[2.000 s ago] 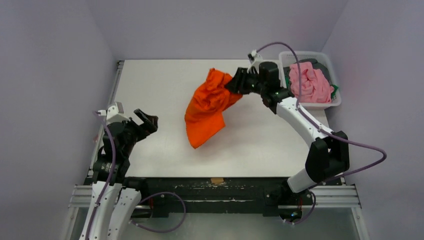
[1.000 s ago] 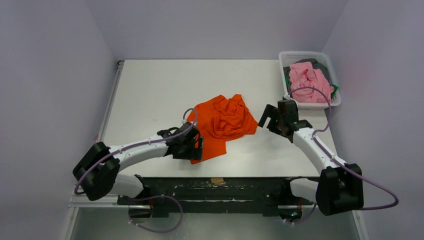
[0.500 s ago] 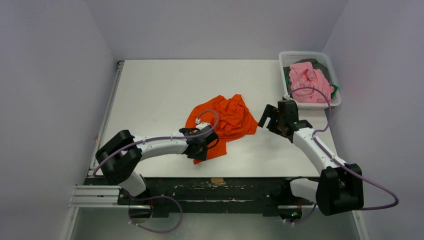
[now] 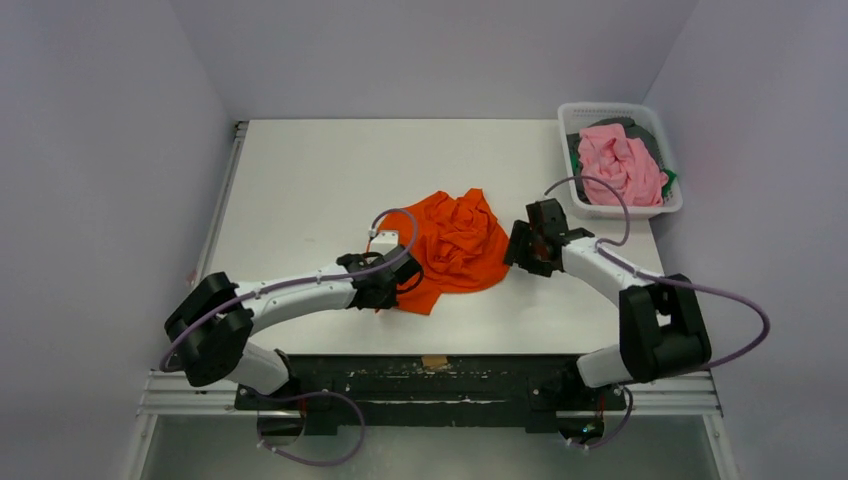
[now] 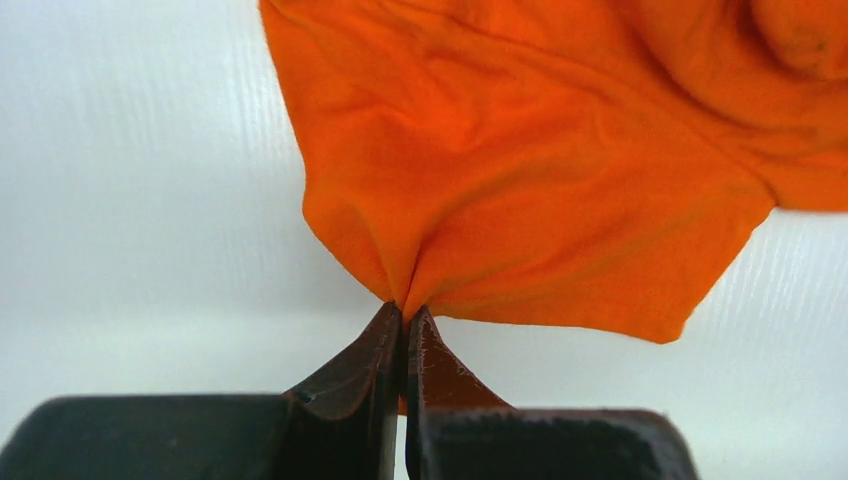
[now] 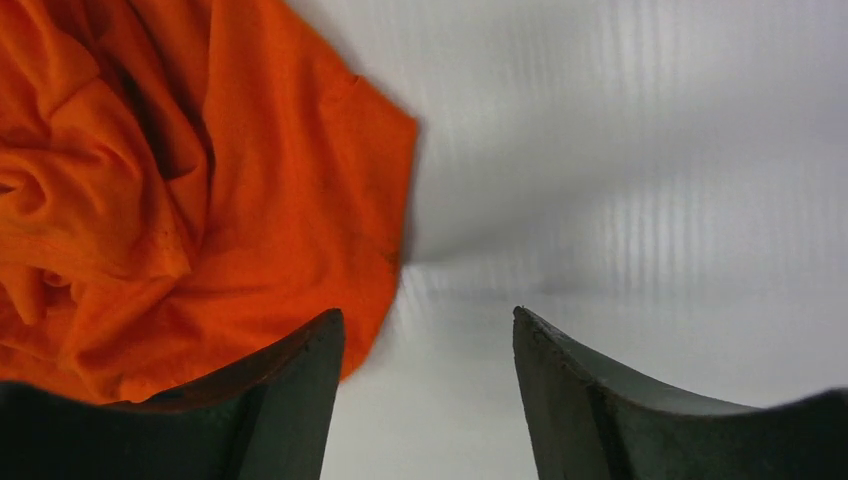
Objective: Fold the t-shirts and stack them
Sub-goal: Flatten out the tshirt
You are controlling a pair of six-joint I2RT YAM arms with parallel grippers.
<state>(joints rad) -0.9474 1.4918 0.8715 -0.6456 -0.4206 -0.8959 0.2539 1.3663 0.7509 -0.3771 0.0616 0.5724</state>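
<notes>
Left gripper [image 5: 405, 318] pinches orange t-shirt [image 5: 520, 190] at its 7 o'clock corner; right gripper [image 6: 428, 330] gapes empty at 3 o'clock, so we should take that edge low, then spread.

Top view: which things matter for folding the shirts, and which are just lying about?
Job: orange t-shirt, pinched by left gripper; right gripper, open beside it; pink t-shirt; dark shirts.
Just there: white basket holding the pink and dark ones; table.

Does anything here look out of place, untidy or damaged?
The orange t-shirt lies crumpled in a heap on the table, one edge pinched by the left tool. The pink t-shirt is bunched in the basket. Nothing looks damaged.
</notes>
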